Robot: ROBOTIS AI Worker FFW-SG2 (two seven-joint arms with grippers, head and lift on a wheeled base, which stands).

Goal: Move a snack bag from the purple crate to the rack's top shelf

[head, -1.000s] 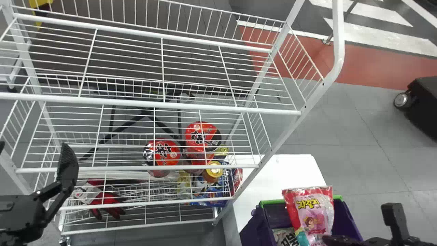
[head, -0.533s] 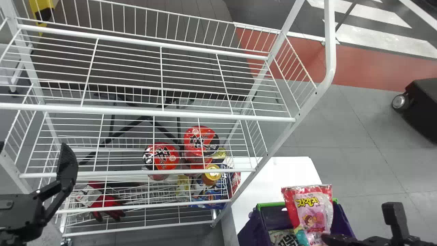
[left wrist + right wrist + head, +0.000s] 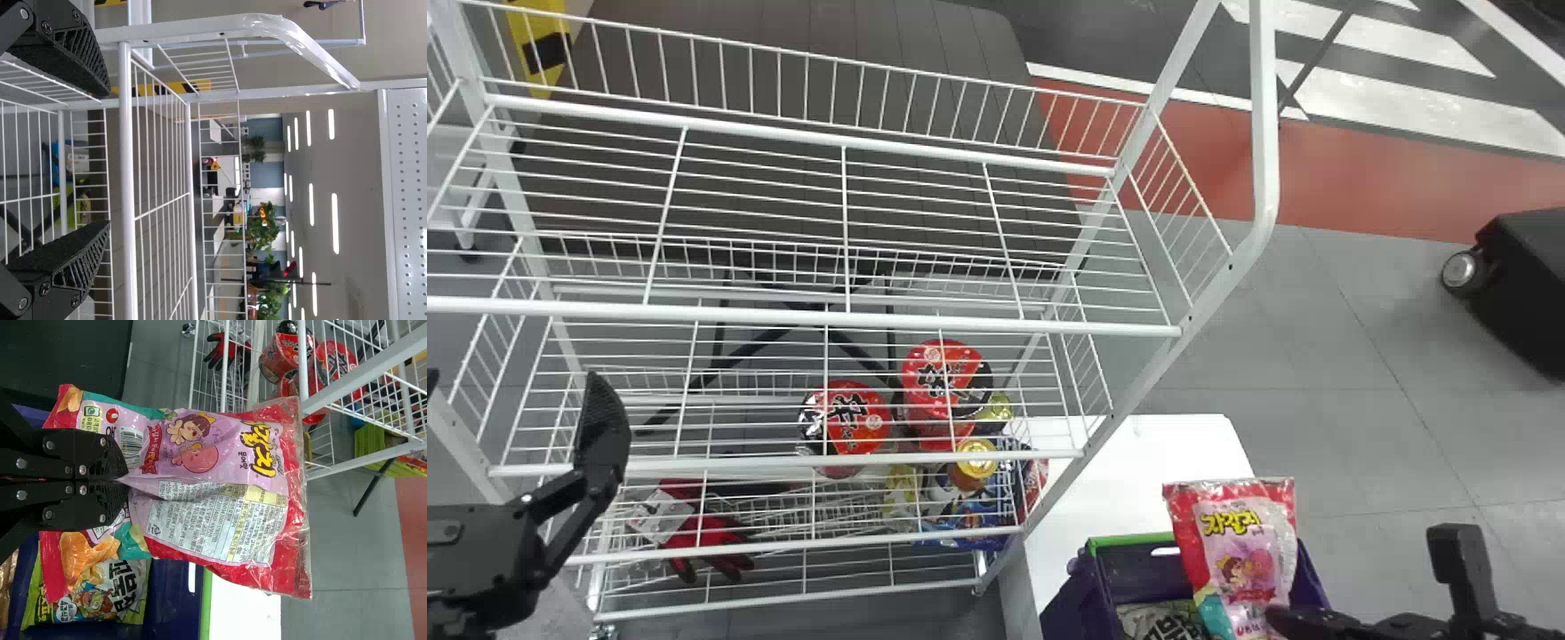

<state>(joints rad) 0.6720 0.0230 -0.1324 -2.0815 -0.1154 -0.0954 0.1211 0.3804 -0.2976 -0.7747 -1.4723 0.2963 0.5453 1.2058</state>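
My right tool (image 3: 1279, 613) pinches the snack bag (image 3: 1238, 542) above the purple crate (image 3: 1082, 594); my left tool (image 3: 516, 388), spread, is beside the rack (image 3: 809, 317), whose slanting post (image 3: 1149, 371) stands between bag and red bowls (image 3: 938, 373).

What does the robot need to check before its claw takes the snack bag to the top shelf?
1. Right claw squeezing the snack bag: ok, its fingers are closed on one end.
2. Just one bag grabbed: ok, the other snack bag lies in the purple crate.
3. Bag's low end lifted right out of the crate: cannot tell.
4. Bag away from the rack's post: ok, the head view shows a gap.
5. Bag above the top shelf: not ok, it's over by the crate.
6. Left claw holding nothing: ok, it's open.
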